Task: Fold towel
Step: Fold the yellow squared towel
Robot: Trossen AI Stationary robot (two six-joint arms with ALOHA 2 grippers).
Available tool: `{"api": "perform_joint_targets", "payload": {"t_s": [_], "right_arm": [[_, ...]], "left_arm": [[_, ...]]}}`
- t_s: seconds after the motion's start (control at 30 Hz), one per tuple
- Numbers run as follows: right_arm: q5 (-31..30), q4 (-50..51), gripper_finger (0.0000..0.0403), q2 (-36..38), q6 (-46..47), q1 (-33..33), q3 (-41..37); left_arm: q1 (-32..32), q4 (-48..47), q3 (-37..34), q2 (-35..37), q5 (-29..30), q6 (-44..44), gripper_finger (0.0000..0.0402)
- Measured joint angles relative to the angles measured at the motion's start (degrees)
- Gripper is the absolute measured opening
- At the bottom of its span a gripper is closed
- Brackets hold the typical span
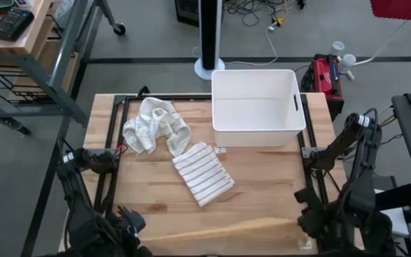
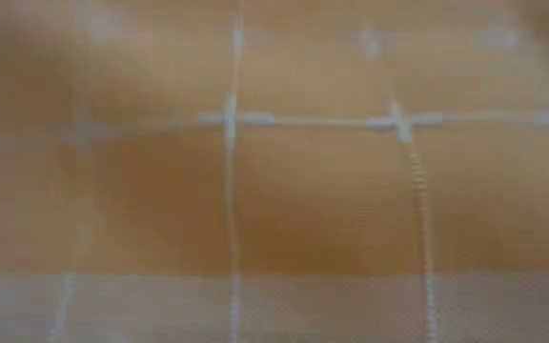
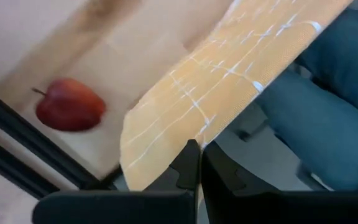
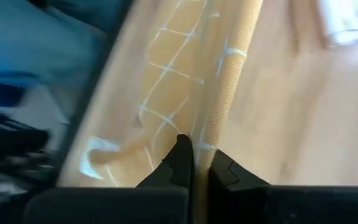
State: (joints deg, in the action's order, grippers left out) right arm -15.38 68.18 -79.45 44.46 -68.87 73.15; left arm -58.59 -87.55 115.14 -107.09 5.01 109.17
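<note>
Wooden counter (image 1: 262,193) carries a white bin (image 1: 257,107) at its far side, a crumpled white cloth (image 1: 155,125) to the bin's left and a folded striped towel (image 1: 203,173) near the middle. Along the near edge an orange towel with thin white grid lines (image 1: 220,230) is stretched between the two arms, the left gripper (image 3: 199,163) clenched on its left end and the right gripper (image 4: 194,163) clenched on its right end, fingers (image 4: 180,160) pressed together on the fabric. Beyond the left end lies a small red apple (image 3: 70,104).
</note>
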Motion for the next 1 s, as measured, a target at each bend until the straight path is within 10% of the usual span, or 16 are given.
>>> {"api": "perform_joint_targets", "payload": {"t_s": [0.6,1.0], "right_arm": [[-11.8,6.5,0.0007,0.9,-4.8,9.3,-12.6],[-12.2,6.4,0.0131,11.5,-1.6,13.1,-20.6]], "left_arm": [[10.0,-2.4,-28.7,3.5,2.7,-9.4,0.0],[14.8,-2.4,-43.1,11.3,2.4,-8.2,0.0036]]}}
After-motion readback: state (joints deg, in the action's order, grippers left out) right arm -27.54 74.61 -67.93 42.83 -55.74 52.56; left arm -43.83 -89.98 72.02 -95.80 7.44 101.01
